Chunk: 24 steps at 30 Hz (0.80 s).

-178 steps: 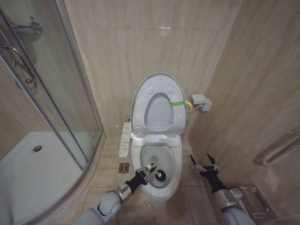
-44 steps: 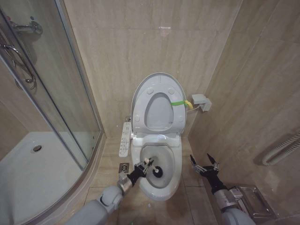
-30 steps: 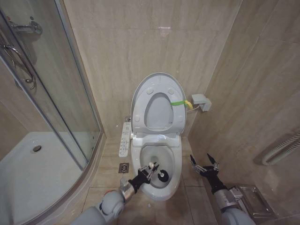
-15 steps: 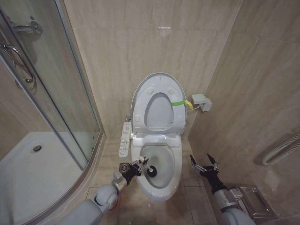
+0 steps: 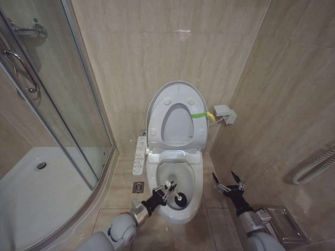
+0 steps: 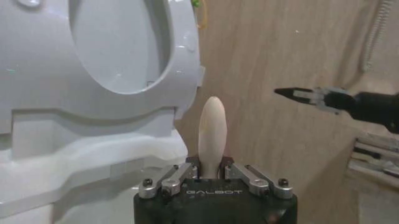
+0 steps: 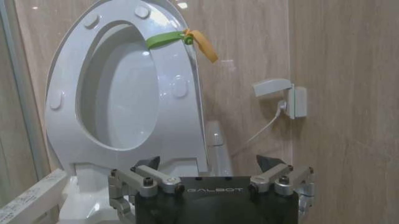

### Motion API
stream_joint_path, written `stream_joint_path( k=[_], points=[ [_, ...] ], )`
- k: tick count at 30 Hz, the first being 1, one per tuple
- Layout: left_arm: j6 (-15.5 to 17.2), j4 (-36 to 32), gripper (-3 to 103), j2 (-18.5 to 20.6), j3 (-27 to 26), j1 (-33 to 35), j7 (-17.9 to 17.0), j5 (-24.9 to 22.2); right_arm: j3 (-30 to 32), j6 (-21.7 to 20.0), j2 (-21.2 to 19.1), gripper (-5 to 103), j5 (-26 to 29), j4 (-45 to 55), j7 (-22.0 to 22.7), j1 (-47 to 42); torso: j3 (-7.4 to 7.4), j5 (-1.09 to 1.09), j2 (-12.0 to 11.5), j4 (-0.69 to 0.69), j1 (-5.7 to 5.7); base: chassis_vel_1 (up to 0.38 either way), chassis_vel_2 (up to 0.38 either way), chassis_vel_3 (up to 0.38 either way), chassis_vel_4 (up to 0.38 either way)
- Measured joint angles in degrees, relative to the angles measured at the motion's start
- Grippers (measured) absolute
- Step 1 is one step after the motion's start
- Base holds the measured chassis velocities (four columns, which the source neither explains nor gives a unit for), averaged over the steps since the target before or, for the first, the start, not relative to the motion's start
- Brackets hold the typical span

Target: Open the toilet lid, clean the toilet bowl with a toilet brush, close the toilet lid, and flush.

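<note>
The toilet lid [image 5: 176, 116] stands upright against the wall, its green-yellow strap [image 5: 201, 114] at the edge, so the opening step looks done. We're in the scrubbing phase: the left pincer [image 5: 164, 191] reaches over the near rim of the toilet bowl [image 5: 194, 180], clamped tight on the white handle of the toilet brush [image 5: 179, 197], and the dark head sits down inside the bowl toward the front. From the left wrist the handle [image 6: 212, 133] rises straight out between the closed-in fingers. The right pincer [image 5: 228, 184] hovers to the right of the bowl above the floor, fingers spread wide, holding nothing. By my read, cleaning is underway but not complete; putting the brush away, lowering the lid and flushing all remain.
</note>
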Motion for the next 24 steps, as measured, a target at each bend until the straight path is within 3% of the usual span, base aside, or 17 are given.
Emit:
stream_joint_path(
  k=[14,19,24],
  points=[
    [-2.0,9.9,19,-4.3,-0.7,-4.2,2.1,-1.2,0.0,0.0,0.0,100,0.0,0.0,0.0,0.0,0.00,-0.01,0.0,-0.01,0.00,0.000,0.000,0.000,0.000],
    [-2.1,8.7,19,-3.7,-1.6,-3.9,1.7,-0.8,0.0,0.0,0.0,100,0.0,0.0,0.0,0.0,0.01,-0.02,0.0,-0.01,0.00,0.000,0.000,0.000,0.000],
    [-1.8,4.4,19,-2.8,-7.4,-3.1,-0.4,1.1,0.0,0.0,0.0,100,0.0,0.0,0.0,0.0,0.00,-0.01,0.0,0.00,0.00,0.000,0.000,0.000,0.000]
  ],
)
